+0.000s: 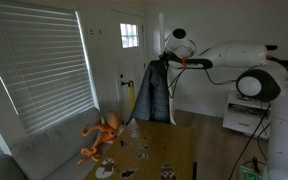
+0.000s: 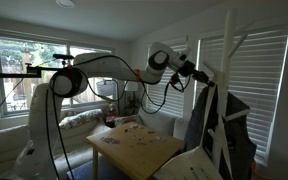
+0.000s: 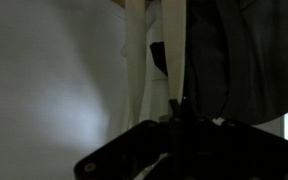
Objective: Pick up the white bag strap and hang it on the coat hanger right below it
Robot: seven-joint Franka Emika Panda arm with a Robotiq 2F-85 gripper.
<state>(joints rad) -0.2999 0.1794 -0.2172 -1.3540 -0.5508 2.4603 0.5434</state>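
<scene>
I'm pointing my gripper [image 3: 177,128] at the white bag strap [image 3: 176,55], which is hanging straight ahead, long axis vertical, just beside the dark jacket [image 3: 239,60]; jaws are gripping it.

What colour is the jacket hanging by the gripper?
The jacket is dark blue-grey; clearest in an exterior view.

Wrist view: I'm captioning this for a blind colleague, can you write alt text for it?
A thin white bag strap hangs straight down to the robot's dark hand at the bottom edge; the hand grips it. A dark jacket fills the right, a pale wall the left.
</scene>
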